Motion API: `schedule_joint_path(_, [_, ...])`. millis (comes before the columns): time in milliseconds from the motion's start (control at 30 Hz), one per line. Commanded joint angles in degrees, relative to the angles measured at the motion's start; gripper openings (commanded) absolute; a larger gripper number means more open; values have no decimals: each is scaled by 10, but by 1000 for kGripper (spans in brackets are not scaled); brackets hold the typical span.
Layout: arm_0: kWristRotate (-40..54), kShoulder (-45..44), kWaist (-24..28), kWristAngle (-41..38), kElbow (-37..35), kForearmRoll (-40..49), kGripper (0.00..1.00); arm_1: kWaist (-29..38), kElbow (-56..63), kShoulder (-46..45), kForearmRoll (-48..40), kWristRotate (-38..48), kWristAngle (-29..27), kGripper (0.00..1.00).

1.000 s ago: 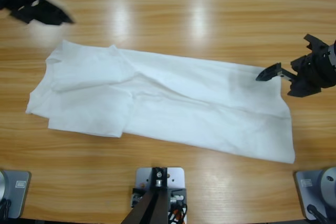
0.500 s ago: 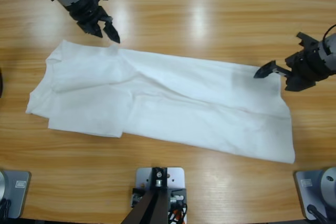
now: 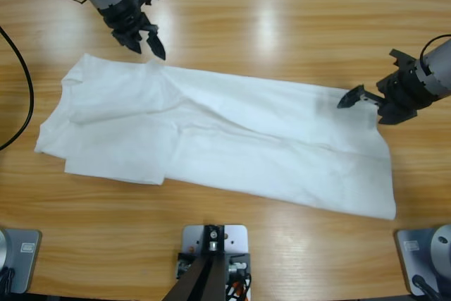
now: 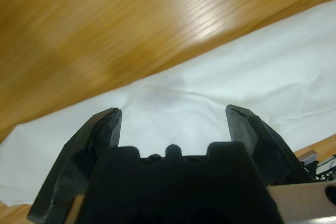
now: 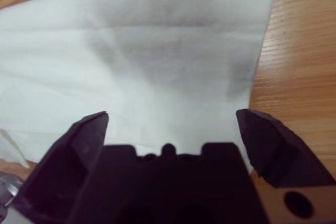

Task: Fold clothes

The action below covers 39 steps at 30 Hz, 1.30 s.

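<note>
The clothes are one white T-shirt lying flat and lengthwise on the wooden table, partly folded at its left end, with its hem at the right. A faint grey shadow falls on the cloth near the hem. My left gripper hovers open just past the shirt's far edge at the upper left; in the left wrist view the gripper frames the white shirt with nothing between the jaws. My right gripper stands open at the hem's far corner, and in the right wrist view this gripper straddles the shirt below the shadow.
Bare wooden table surrounds the shirt on all sides. A black cable loops over the table's left edge. The table's far edge runs along the top of the high view.
The left arm swung in from the upper left corner to the shirt's far edge. The right gripper shifted slightly left toward the hem corner. The shirt lies unchanged.
</note>
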Motion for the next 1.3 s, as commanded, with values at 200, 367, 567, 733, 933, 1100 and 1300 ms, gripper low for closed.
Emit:
schedule_joint_path(200, [-11, 55, 1, -17, 40, -10, 770, -5, 6, 20, -7, -5, 1, 1000])
schedule_joint_path(367, [-9, 53, 1, -16, 61, -37, 770, -6, 9, 27, -9, -5, 1, 1000])
schedule_joint_path(567, [-7, 51, 1, -17, 61, -43, 731, -7, 7, 25, -9, -5, 2, 1000])
schedule_joint_path(733, [5, 52, -1, -16, 64, -45, 541, -7, 9, 24, -8, -5, 2, 1000])
schedule_joint_path(933, [18, 44, -1, -10, 68, -47, 0, -7, 10, 23, -9, -5, 2, 1000])
schedule_joint_path(1100, [31, 36, -3, -3, 89, -49, 0, -7, 10, 26, -9, -5, 2, 1000])
schedule_joint_path(1300, [40, 10, -16, 2, 91, -79, 0, -7, 15, 28, -9, -5, 2, 1000])
